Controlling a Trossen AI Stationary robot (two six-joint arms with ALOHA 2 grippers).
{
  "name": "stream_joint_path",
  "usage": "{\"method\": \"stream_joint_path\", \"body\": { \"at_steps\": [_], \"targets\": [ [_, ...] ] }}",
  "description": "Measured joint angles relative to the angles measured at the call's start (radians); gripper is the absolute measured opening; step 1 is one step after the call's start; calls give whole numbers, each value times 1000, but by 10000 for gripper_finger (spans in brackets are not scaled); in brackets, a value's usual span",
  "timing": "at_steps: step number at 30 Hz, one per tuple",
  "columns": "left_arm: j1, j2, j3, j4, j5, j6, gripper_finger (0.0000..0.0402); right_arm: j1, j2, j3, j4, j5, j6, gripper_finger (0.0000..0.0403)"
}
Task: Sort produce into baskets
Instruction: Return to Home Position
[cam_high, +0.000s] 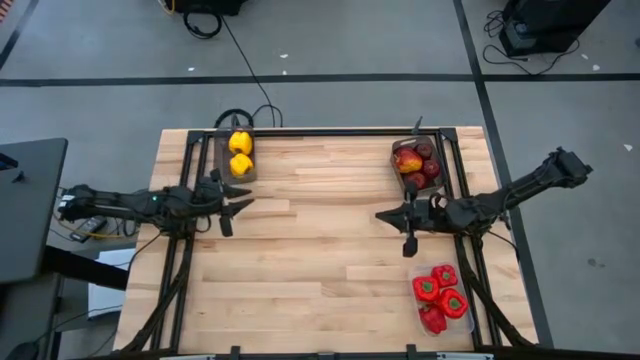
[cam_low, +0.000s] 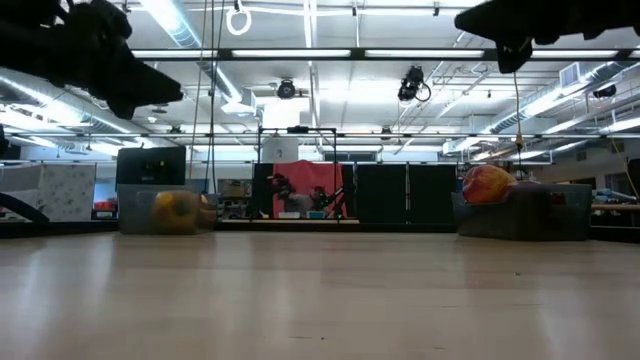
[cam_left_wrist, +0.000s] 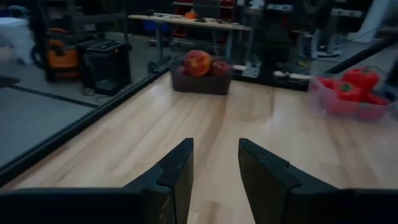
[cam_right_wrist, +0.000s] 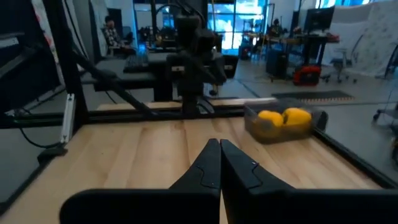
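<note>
**pale wood table, nothing loose on it, both arms empty**

the wooden table (cam_high: 320, 250) stands on a grey floor in an open workshop lit by long ceiling lights. no produce lies on its bare boards. every piece sits in a bin along the edges.

in the high view, the yellow peppers (cam_high: 240, 153) fill the grey bin (cam_high: 221, 158) at the upper left corner. the apples (cam_high: 415, 162) fill the other grey bin (cam_high: 396, 150) at the upper right. the red peppers (cam_high: 440, 290) sit in the clear bin (cam_high: 416, 312) at the lower right.

the left gripper (cam_left_wrist: 215, 144) hovers just beside the yellow-pepper bin and points across the table. its fingers are spread apart with nothing between them. the right gripper (cam_right_wrist: 219, 144) hangs between the apple bin and the clear bin, facing the table's middle. its fingers are pressed together and hold nothing.

the sorting looks complete, so what remains is pulling the arms back. the relation that matters is that each arm has a bin close at its side rather than in front of its fingers. the left arm is nearest the yellow peppers and the right is nearest the apples. a straight retreat along each arm's own line should miss both bins, while a sideways swing could clip a rim.
</note>
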Motion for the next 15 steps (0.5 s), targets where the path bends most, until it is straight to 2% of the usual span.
{"method": "stream_joint_path", "body": {
  "at_steps": [5,9,13,15],
  "targets": [
    [2,0,-30,26,-100,2,131,-18,-92,-90,14,19,-36,6],
    [2,2,-36,70,-88,8,131,-38,-167,-170,15,69,-34,6],
    [2,2,-36,61,-113,31,131,-39,-188,-218,15,262,195,15],
    [2,6,-36,59,-123,30,131,-39,-194,-229,17,283,261,18]
  ]
}}
